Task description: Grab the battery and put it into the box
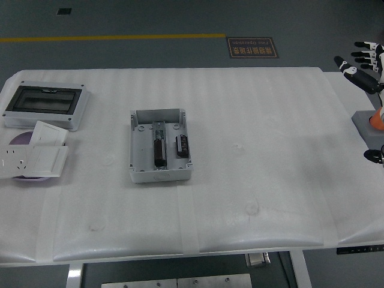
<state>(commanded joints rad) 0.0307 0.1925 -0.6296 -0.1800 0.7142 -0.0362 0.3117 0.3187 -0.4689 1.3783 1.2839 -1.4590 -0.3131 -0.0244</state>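
Near the middle of the bench (240, 180), a bit left of centre, sits the open grey box (159, 146), and everything else is easiest to place off that. Inside it are two dark parts: a long black piece (159, 151) in the middle channel and a shorter black block (181, 147) just right of it. One of them is presumably the battery, but honestly I can't tell which, they're too small and dark to make out.

Way off to the right of the box, at the frame edge, is the right hand (365, 60). Only the fingers (359, 53) and a sliver of white palm show, the rest is cut off. Fingers are spread out and holding nothing, hovering past the bench's far right corner. Below it, some grey and orange arm hardware (373, 123) pokes in, mostly cropped.

Left of the box, well apart, is a grey enclosure with a dark window lid (45, 105). Just in front of that lie white socket plates (33, 155) stacked over something purple (23, 139) that's mostly hidden.

Left hand doesn't show anywhere.
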